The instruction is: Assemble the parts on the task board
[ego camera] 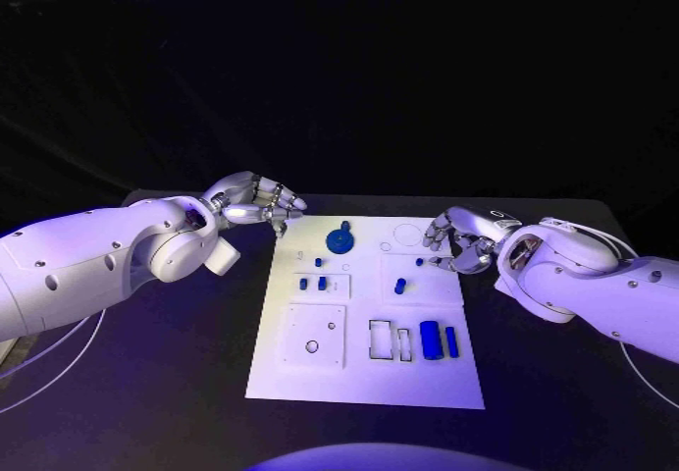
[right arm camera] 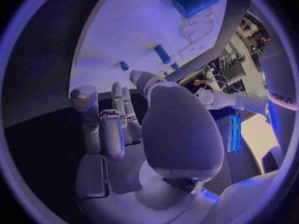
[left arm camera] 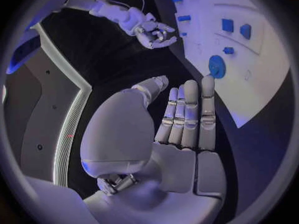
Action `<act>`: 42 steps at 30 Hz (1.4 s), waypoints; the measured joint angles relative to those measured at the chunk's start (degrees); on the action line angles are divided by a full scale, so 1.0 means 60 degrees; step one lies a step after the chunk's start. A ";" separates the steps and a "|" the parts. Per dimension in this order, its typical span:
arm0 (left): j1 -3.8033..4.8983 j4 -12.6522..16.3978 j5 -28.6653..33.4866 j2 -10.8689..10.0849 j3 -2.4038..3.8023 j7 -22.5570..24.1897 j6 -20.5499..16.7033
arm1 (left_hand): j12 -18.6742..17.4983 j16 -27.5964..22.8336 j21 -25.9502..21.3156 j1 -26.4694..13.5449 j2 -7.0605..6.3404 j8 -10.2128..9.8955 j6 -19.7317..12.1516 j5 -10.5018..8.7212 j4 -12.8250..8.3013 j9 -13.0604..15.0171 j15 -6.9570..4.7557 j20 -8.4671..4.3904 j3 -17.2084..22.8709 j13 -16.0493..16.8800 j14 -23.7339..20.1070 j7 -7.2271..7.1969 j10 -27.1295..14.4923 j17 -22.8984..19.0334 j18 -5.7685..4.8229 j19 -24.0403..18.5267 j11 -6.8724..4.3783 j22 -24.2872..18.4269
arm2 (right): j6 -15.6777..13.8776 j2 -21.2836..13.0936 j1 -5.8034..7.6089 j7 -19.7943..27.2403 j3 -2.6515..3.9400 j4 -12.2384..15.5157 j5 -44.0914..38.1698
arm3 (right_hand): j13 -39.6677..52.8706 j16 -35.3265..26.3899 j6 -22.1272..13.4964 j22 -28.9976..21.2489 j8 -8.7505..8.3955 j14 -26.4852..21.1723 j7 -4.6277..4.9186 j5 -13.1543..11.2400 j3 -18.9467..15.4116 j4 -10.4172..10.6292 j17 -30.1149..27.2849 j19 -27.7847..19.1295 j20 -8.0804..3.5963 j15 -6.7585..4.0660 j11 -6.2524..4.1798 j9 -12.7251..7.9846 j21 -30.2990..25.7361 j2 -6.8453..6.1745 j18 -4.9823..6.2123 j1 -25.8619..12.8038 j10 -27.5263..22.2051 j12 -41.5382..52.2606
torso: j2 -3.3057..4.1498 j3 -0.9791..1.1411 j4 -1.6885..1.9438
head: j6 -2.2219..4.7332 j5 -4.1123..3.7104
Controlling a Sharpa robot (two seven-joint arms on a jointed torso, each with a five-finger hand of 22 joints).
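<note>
Task board [ego camera: 365, 378] white, flat on black table [ego camera: 566, 392], dark backdrop.

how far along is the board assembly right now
Early, by the look of it. Done: nothing clearly; whether any blue part is seated can't be told. In hand: nothing. The left hand and right hand hover at the task board's far corners, holding nothing. Left: the round blue disc, the blue blocks and the small pegs.
</note>
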 measured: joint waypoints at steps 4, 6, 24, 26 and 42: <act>-0.0004 0.0105 0.0950 -0.0104 -0.0006 0.0369 0.0000 | 0.0000 0.0000 0.0000 0.0000 0.0000 0.0000 -0.0001 0.0000 0.0000 0.0000 0.0000 0.0000 0.0000 -0.0010 0.0000 0.0000 0.0069 -0.0018 0.0000 0.0000 0.0001 -0.0023 | 0.0152 0.0213 -0.0015 -0.0238 0.0000 -0.0108 -0.0677 | -0.0079 0.0000 0.0000 0.0014 -0.0038 0.0000 0.0000 0.0035 0.0014 -0.0037 0.0006 0.0000 0.0000 0.0000 0.0029 -0.0015 0.0000 0.0004 0.0000 -0.0004 0.0028 -0.0098 | 0.0008 -0.0005 0.0000 | 0.0005 -0.0059; -0.0005 0.0145 0.1254 -0.0133 -0.0007 0.0487 0.0000 | 0.0000 0.0000 0.0000 0.0000 0.0000 0.0000 -0.0001 0.0000 0.0000 0.0008 0.0000 0.0000 0.0000 -0.0010 0.0000 0.0000 0.0068 -0.0023 0.0000 0.0000 0.0001 -0.0025 | 0.0198 0.0302 -0.0029 -0.0334 0.0000 -0.0154 -0.0905 | -0.0090 0.0000 0.0000 0.0040 -0.0038 0.0000 0.0000 0.0041 0.0014 -0.0037 0.0006 0.0000 0.0001 0.0000 0.0029 -0.0026 0.0050 0.0045 -0.0001 -0.0045 0.0028 -0.0132 | 0.0012 -0.0005 0.0001 | 0.0005 -0.0087; -0.0006 0.0396 0.2216 -0.0295 -0.0011 0.0876 0.0000 | 0.0000 -0.0023 -0.0037 0.0060 0.0059 0.0000 -0.0003 -0.0001 -0.0004 0.0007 -0.0036 0.0000 0.0003 -0.0050 0.0036 0.0002 0.0137 -0.0076 0.0102 0.0001 -0.0001 -0.0082 | 0.0474 0.0825 -0.0368 -0.0804 -0.0005 -0.0435 -0.1804 | -0.0306 0.0049 0.0286 0.0379 -0.0075 0.0000 -0.0081 0.0078 0.0307 -0.0245 0.0005 0.0273 0.0000 -0.0001 -0.0027 -0.0029 0.0545 0.0079 0.0000 -0.0079 0.0521 -0.0332 | 0.0026 -0.0011 -0.0004 | -0.0098 -0.0096; -0.0006 0.0407 0.2246 -0.0296 -0.0011 0.0878 -0.0001 | 0.0000 -0.0038 -0.0037 0.0062 0.0061 0.0000 -0.0004 -0.0001 -0.0043 0.0007 -0.0036 0.0000 0.0042 -0.0056 0.0036 0.0002 0.0137 -0.0085 0.0102 0.0001 -0.0001 -0.0090 | 0.0490 0.0857 -0.0379 -0.0814 -0.0003 -0.0455 -0.1832 | -0.0329 0.0049 0.0362 0.0403 -0.0075 0.0000 -0.0088 0.0078 0.0363 -0.0278 0.0004 0.0273 0.0000 -0.0001 -0.0079 -0.0011 0.0546 0.0079 -0.0001 -0.0079 0.0605 -0.0332 | 0.0024 -0.0009 -0.0004 | -0.0106 -0.0094; -0.0005 0.0435 0.2334 -0.0307 -0.0012 0.0855 -0.0014 | 0.0000 -0.0037 -0.0037 0.0062 0.0061 0.0000 -0.0110 -0.0001 -0.0043 0.0006 -0.0035 0.0000 0.0042 -0.0083 0.0036 0.0038 0.0171 -0.0115 0.0098 0.0001 -0.0035 -0.0102 | 0.0503 0.1092 -0.0458 -0.0987 0.0076 -0.0671 -0.2057 | -0.0417 0.0104 0.0924 0.0602 0.0151 0.0019 -0.0275 -0.1003 0.1356 -0.0746 0.0003 0.0391 -0.0118 -0.0126 -0.0289 0.0260 0.0703 0.0639 -0.0001 -0.0152 0.1417 -0.0640 | 0.0015 0.0006 0.0001 | -0.0166 -0.0084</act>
